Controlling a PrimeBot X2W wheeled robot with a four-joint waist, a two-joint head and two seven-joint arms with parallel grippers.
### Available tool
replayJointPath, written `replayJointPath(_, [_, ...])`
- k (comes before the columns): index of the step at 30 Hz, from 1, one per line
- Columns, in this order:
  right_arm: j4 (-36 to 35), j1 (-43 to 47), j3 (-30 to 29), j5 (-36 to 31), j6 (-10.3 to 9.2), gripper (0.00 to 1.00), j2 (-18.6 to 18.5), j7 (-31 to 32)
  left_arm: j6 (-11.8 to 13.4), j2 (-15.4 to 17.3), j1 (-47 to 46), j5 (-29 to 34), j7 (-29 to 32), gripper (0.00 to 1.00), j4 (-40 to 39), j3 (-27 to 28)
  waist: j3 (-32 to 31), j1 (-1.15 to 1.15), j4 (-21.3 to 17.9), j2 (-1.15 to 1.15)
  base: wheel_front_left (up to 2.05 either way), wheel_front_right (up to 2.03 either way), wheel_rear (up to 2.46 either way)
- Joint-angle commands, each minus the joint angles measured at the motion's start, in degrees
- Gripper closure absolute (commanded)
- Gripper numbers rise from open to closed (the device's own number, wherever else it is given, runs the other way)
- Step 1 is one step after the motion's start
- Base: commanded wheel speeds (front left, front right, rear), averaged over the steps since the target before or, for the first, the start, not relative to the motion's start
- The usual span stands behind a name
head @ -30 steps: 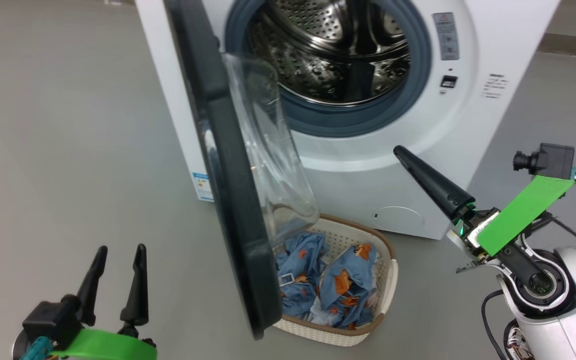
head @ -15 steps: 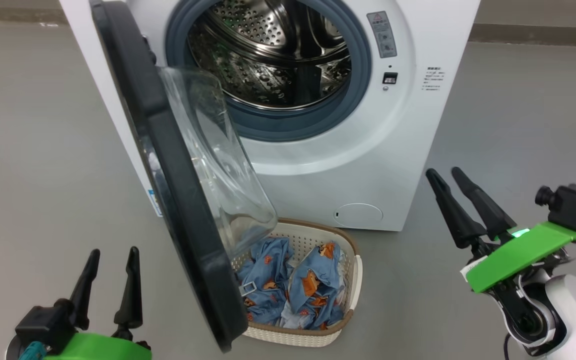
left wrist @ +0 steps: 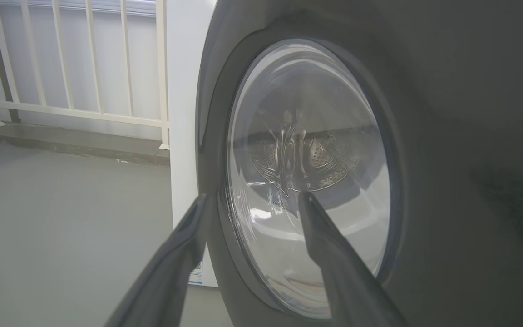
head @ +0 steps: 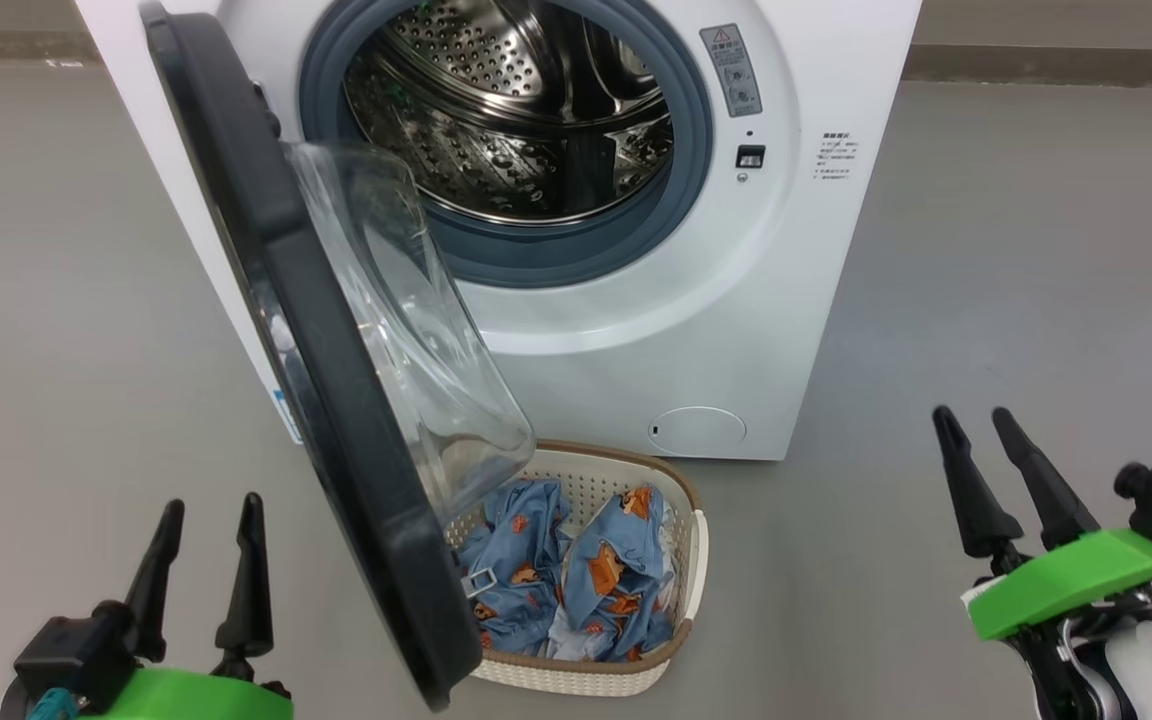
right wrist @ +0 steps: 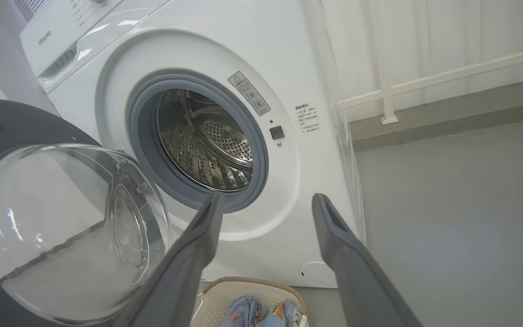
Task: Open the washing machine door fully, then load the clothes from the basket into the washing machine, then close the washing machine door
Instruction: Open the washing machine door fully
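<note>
The white washing machine stands ahead, its steel drum showing. Its black door hangs open at roughly a right angle, its glass bowl bulging out over the basket. The cream basket sits on the floor before the machine and holds two light blue clothes. My left gripper is open at the lower left, facing the door's outer side. My right gripper is open at the lower right, apart from the machine. The basket lies to the left of the right gripper's fingers.
Grey floor stretches around the machine on both sides. A white railing runs along the back wall to the left, and a low ledge runs behind the machine on the right.
The head camera has swung, shifting the machine leftward in view. My right gripper has drawn back from the machine's front to the lower right and turned its fingers upright. The door stands at about the same angle.
</note>
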Motion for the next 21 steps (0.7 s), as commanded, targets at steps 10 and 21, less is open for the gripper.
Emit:
replayJointPath(10, [6.16,-0.82,-0.60,-9.93,0.43,0.00,-0.44,-3.96,-0.12,0.71,-0.87,1.02,-0.37,0.00,-2.04,2.23,0.25,0.00,0.06,0.00,0.00,0.00,0.00])
replayJointPath(21, [5.06,-0.77,-2.50,-16.95,0.43,0.00,1.26,-4.14,-0.12,0.06,-0.96,0.71,-0.37,0.00,-2.08,2.26,0.09,0.00,0.67,0.00,0.00,0.00,0.00])
